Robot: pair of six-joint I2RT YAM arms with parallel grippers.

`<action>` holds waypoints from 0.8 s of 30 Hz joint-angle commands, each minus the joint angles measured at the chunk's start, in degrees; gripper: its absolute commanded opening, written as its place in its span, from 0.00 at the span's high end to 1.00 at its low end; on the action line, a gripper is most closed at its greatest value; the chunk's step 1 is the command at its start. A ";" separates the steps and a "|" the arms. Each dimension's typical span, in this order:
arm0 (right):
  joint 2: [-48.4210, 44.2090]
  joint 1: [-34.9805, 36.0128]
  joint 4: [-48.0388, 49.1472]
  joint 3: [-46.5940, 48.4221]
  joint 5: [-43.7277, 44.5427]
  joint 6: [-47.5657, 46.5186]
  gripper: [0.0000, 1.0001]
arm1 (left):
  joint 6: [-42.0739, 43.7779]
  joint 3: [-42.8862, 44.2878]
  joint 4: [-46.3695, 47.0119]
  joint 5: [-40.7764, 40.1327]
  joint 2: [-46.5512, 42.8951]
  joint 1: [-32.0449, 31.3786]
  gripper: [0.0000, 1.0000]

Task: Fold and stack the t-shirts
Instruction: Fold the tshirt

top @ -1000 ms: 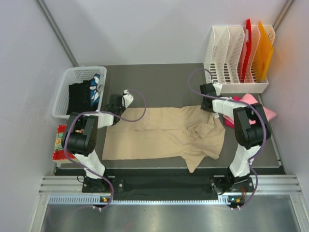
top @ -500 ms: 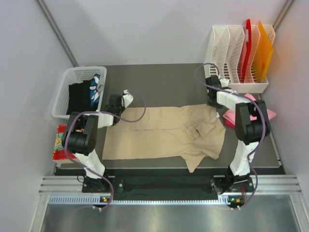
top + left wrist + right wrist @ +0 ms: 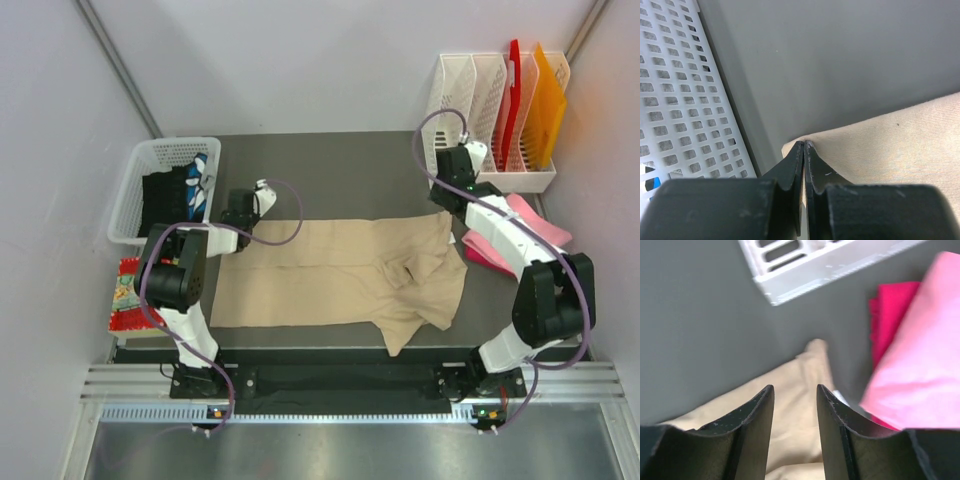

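Rightward and up went my right gripper (image 3: 795, 390), half open and empty over the tan t-shirt (image 3: 320, 275); my left gripper (image 3: 804, 145) stayed pinched on its upper-left corner.

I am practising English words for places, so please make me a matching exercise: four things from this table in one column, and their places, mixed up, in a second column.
Things:
1. tan tee
2. pink tee
3. basket
4. orange sheet

Places:
a. upright in the rack
b. far left
c. spread across the middle
d. right side, in front of the rack

Pairs: 1-c, 2-d, 3-b, 4-a
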 commanded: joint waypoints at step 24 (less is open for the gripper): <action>15.05 4.37 0.42 2.44 -9.94 -0.98 0.64 | 3.31 -3.34 4.45 -3.40 2.02 0.92 0.95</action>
